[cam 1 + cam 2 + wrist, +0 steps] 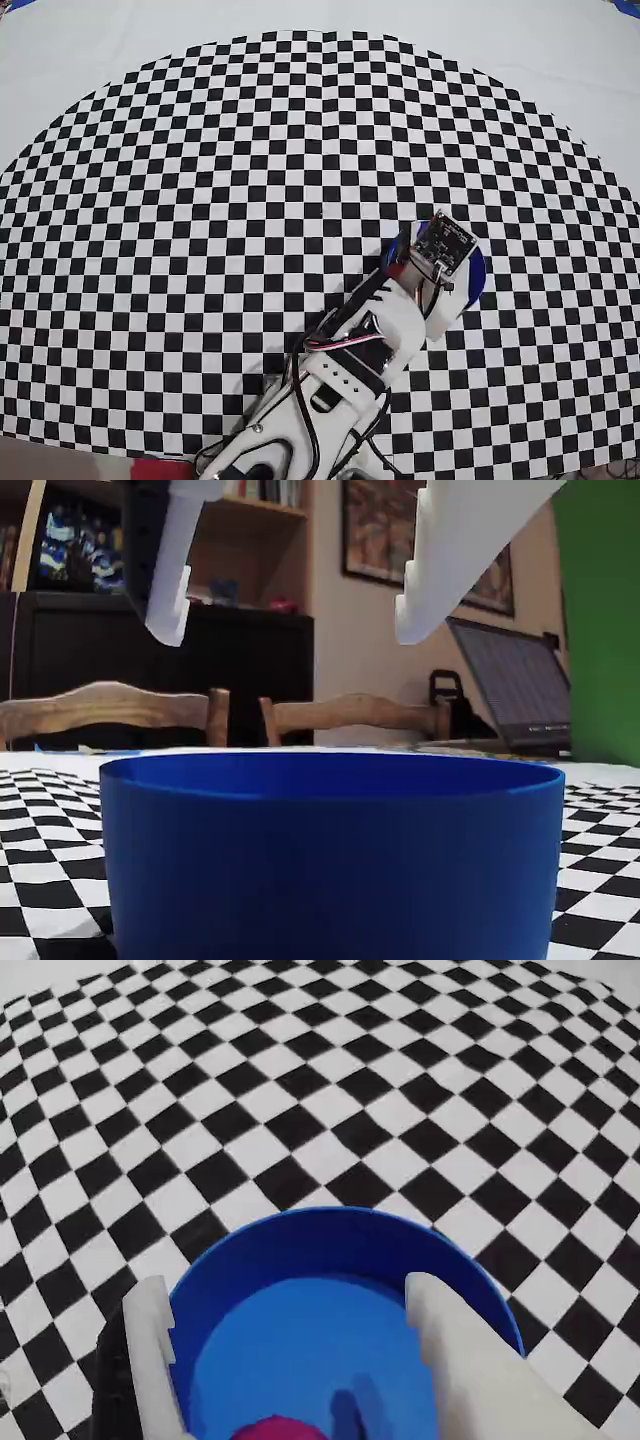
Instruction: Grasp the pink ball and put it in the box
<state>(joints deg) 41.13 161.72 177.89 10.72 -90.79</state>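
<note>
The box (pixel 330 855) fills the near foreground of the fixed view, with the gripper (pixel 290 630) hanging above it, fingers spread and empty. In the wrist view the pink ball (pixel 282 1428) lies inside the box at the near edge. Best to lift straight up, clear of the rim

Overhead looks straight down; wrist and low tabletop views share the box (pixel 330 850) close-up.
</note>
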